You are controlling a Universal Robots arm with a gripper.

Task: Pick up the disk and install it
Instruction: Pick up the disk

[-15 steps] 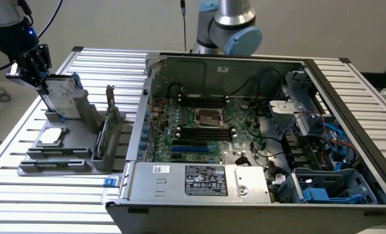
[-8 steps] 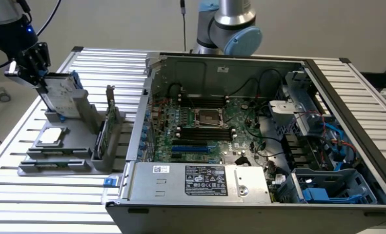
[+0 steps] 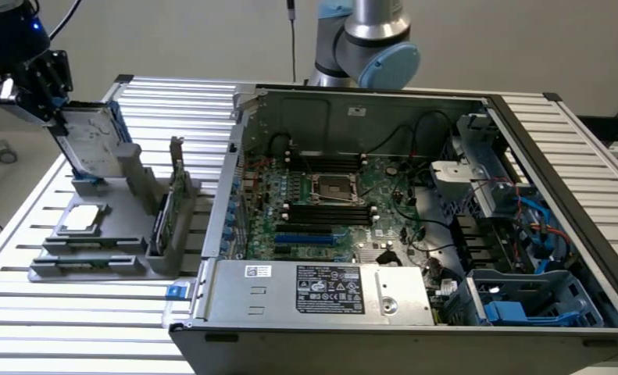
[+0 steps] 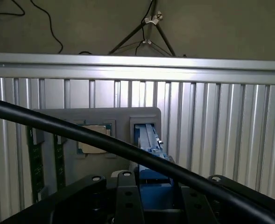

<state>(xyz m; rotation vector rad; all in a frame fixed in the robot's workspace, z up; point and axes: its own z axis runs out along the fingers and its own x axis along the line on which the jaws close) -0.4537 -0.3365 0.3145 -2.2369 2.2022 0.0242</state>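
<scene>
silver with blue rails, the disk (image 3: 90, 141) stands nearly upright and slightly tilted directly below the hand (image 3: 58, 109). the hand is clenched on the disk's upper end. the disk's lower end meets the grey holder (image 3: 131, 195) underneath. from the wrist view the disk (image 4: 149, 135) runs edge-on away from the hand (image 4: 149, 196), its blue rail sitting between the black fingers (image 4: 125, 196), and a thick black cable (image 4: 81, 133) crosses in front.

below the hand and a little past the disk's foot, a small square chip (image 3: 84, 219) lies flat on the same holder. a thin green card (image 3: 166, 219) stands on edge in a slot farther from the hand. well away from the hand, towards the exterior view's right, an open computer case (image 3: 392, 117) lies on its side with its board exposed.

everything rests on a counter (image 3: 80, 312) of ribbed metal slats. behind it is a plain pale wall.
</scene>
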